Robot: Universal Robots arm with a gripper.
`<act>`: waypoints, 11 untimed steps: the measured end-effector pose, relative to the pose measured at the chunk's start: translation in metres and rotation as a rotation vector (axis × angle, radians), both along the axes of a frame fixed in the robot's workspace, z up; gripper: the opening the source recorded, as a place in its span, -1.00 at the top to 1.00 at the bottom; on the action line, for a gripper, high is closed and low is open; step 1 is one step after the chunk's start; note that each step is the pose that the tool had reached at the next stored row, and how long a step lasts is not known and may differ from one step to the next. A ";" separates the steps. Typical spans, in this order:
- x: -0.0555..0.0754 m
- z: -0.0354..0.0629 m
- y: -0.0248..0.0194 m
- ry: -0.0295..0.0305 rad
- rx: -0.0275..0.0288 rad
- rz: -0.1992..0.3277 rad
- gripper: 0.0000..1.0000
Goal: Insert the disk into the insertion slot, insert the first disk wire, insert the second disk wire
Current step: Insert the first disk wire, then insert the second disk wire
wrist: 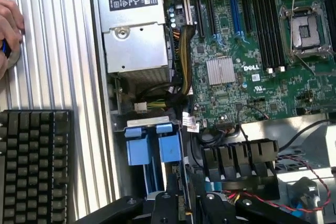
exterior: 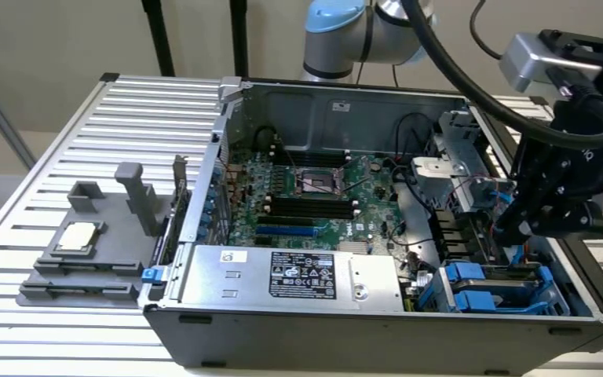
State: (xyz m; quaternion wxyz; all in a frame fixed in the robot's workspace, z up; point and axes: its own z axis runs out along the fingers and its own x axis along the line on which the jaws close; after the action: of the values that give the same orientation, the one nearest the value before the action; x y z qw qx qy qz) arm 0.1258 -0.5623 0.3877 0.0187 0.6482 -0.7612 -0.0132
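The insertion slot [exterior: 495,287] is the blue-railed bay at the case's near corner on the exterior view's right. Its two blue latches [wrist: 149,140] face the wrist camera. A grey slab edge [exterior: 506,272] lies between the blue parts, which looks like the disk seated in the bay. I cannot tell how deep it sits. My black gripper [exterior: 553,216] hovers just above the bay. Its fingers [wrist: 163,205] stand slightly apart and open, and nothing shows between them. Loose black and yellow wires [wrist: 178,77] run beside the bay.
A silver power-supply box [exterior: 280,275] sits next to the bay, with the motherboard [exterior: 312,196] behind it. A grey fixture holding a chip [exterior: 82,243] stands on the slatted table. Near the case are a keyboard [wrist: 34,166] and a person's hand [wrist: 8,30].
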 end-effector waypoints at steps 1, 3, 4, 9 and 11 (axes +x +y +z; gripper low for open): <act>-0.001 -0.0009 0.0030 -0.0032 0.0000 0.000 0.52; -0.002 -0.0025 0.0096 -0.0086 -0.0006 0.000 0.52; -0.002 -0.0033 0.0121 -0.0110 -0.0016 0.000 0.52; -0.002 -0.0071 0.0159 -0.0187 -0.0223 0.000 0.52; -0.002 -0.0087 0.0166 -0.0200 -0.0350 0.000 0.52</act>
State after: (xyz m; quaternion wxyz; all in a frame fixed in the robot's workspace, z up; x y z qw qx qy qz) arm 0.1241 -0.5458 0.3790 0.0224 0.6479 -0.7613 0.0065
